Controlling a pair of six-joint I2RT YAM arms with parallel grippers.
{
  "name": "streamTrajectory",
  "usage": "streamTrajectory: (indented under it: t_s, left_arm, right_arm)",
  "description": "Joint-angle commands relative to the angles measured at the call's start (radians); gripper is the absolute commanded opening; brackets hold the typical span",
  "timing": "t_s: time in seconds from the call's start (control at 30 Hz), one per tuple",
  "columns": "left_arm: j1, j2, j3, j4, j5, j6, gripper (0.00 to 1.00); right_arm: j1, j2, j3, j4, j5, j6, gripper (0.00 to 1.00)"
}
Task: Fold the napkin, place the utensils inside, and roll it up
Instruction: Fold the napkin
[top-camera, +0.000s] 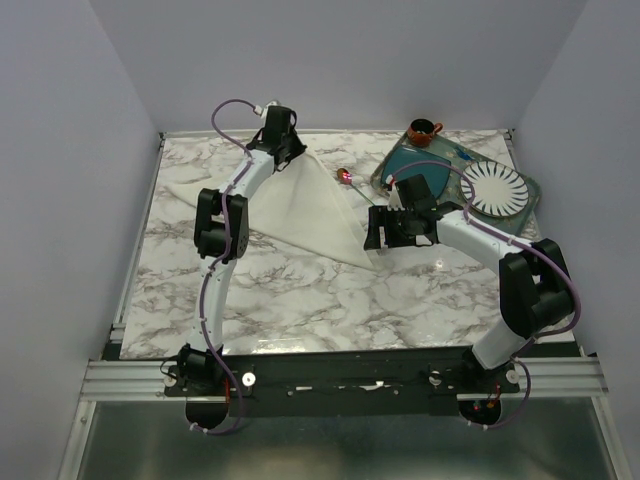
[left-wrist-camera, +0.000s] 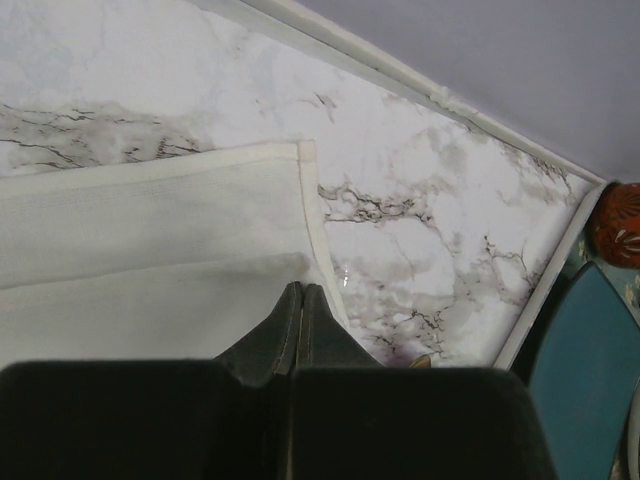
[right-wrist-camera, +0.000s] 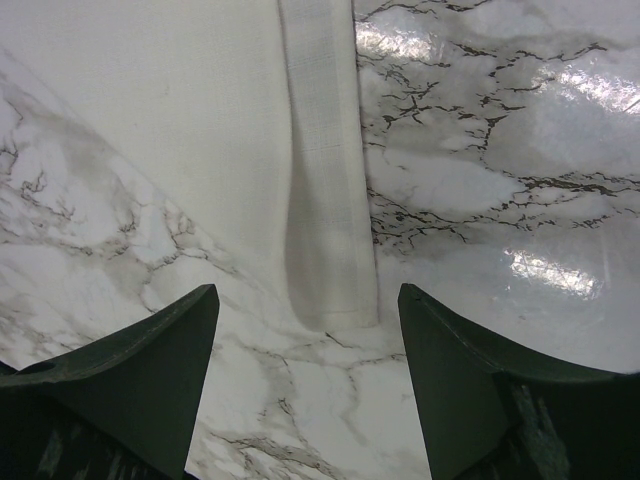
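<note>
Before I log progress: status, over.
Left fingers shut on napkin, far corner. Right fingers open over near corner. Spoon beside napkin, not inside. Nothing blocking.

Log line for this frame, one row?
left gripper: shut on napkin edge | right gripper: open above napkin corner | spoon: on table, untouched | phase: folding

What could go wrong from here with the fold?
The left gripper pinches the large cream cloth napkin only at its hem, so the cloth may slip free. The open right gripper straddles just the napkin's thin corner and might close on the marble table instead. The small teal-handled metal spoon lies near the napkin's edge; dragging cloth could sweep it.
</note>
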Motion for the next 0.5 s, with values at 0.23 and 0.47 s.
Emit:
streamTrajectory:
  t_s: [0.23, 0.47]
  left_arm:
    - [0.023, 0.064, 0.098, 0.028, -0.03, -0.043, 0.0]
    - [0.026, 0.104, 0.136, 0.032, -0.025, -0.066, 0.0]
  right_arm:
    - [-0.006, 0.026, -0.004, 0.006, 0.012, 0.007, 0.77]
    - [-0.008, 0.035, 0.002, 0.007, 0.012, 0.011, 0.77]
